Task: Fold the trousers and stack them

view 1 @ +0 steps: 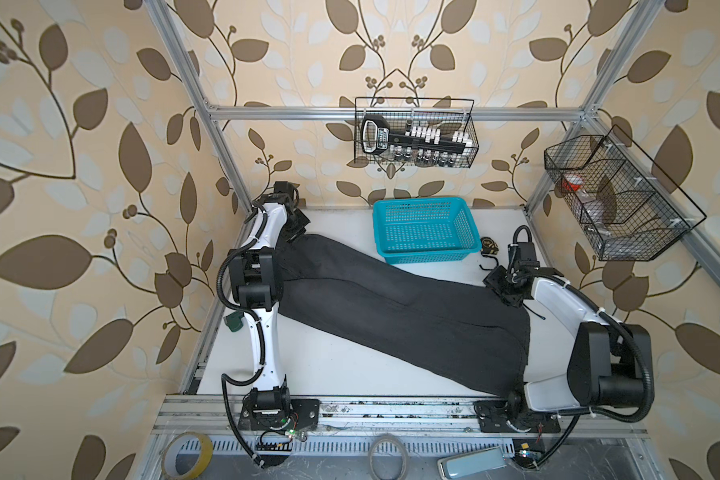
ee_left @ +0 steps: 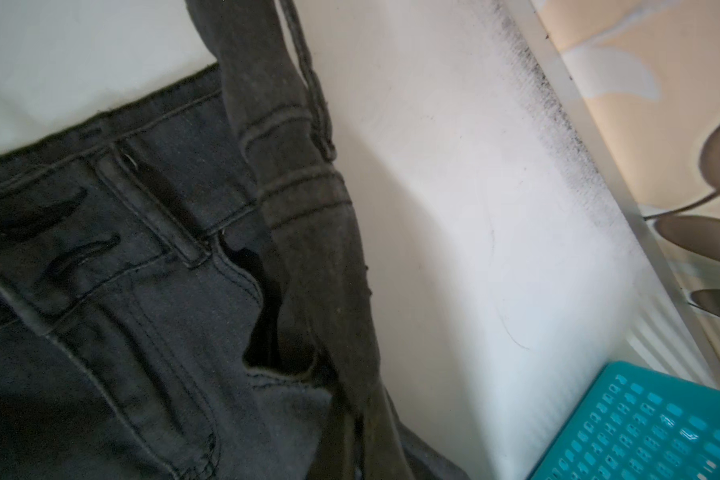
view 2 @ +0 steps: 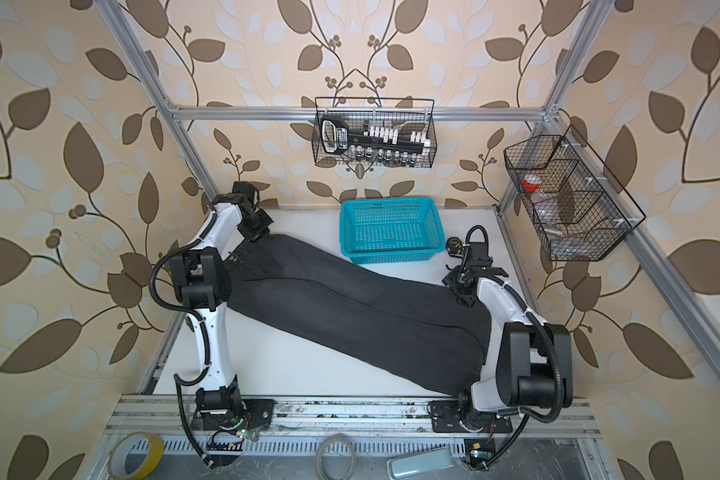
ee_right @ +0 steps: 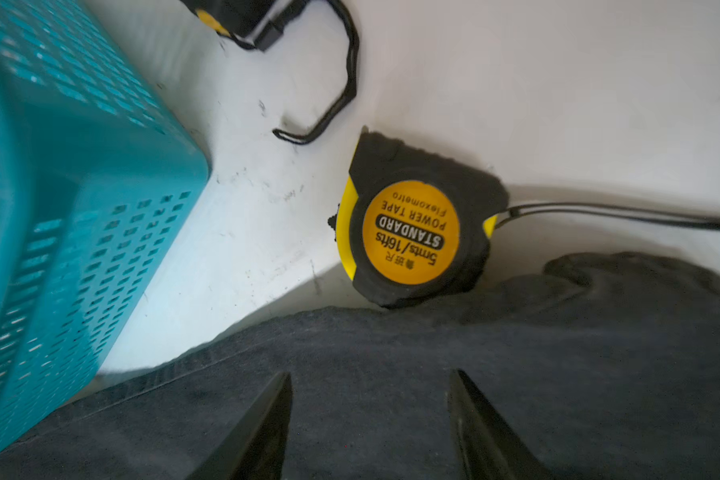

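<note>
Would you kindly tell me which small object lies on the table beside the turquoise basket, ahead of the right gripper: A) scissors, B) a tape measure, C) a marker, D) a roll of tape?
B: the right wrist view shows a black-and-yellow tape measure labelled Power Tape on the table, beside the basket, just past the right gripper with its jaws open.

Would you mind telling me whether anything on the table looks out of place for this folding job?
Yes: a yellow-and-black tape measure lies on the table beside the turquoise basket, close to the leg end of the trousers. It has no part in folding and could catch the cloth.
</note>
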Robot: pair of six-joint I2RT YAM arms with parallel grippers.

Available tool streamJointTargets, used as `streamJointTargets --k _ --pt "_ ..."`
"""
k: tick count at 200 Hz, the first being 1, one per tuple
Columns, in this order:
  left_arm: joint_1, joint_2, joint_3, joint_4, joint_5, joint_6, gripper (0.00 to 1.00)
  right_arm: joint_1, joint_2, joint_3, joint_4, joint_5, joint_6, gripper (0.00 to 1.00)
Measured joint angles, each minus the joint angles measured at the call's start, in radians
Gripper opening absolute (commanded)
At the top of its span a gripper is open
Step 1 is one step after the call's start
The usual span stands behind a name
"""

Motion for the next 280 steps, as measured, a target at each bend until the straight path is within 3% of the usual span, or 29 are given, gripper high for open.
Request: streamJointTargets --k 45,96,125,181,212,245,258,280 --pt "0.000 0.000 -0.024 0.000 -0.003 0.013 0.00 0.050 0.162 0.062 0.032 0.005 0.097 0.61" --pt "0.000 0.000 -0.024 -0.001 -0.003 0.027 0.00 0.033 0.214 0.087 0.035 0.026 0.201 0.56" --pt "0.000 0.000 -0.024 -0.001 -0.003 0.029 0.00 0.035 0.262 0.137 -0.028 0.054 0.240 0.48" --pt "0.001 0.000 -0.024 -0.004 -0.003 0.037 0.00 0.042 0.303 0.190 -0.113 0.118 0.321 0.49" --pt "0.001 0.000 -0.024 -0.010 -0.003 0.043 0.00 0.047 0.340 0.238 -0.177 0.141 0.334 0.26" --pt "0.006 0.000 -0.024 -0.018 -0.001 0.051 0.00 0.047 0.342 0.240 -0.185 0.146 0.336 0.13" --pt "0.007 0.000 -0.024 -0.022 -0.001 0.051 0.00 0.048 0.341 0.242 -0.182 0.143 0.323 0.02" --pt "0.007 0.003 -0.017 -0.028 0.001 0.052 0.00 0.048 0.332 0.241 -0.181 0.138 0.315 0.00"
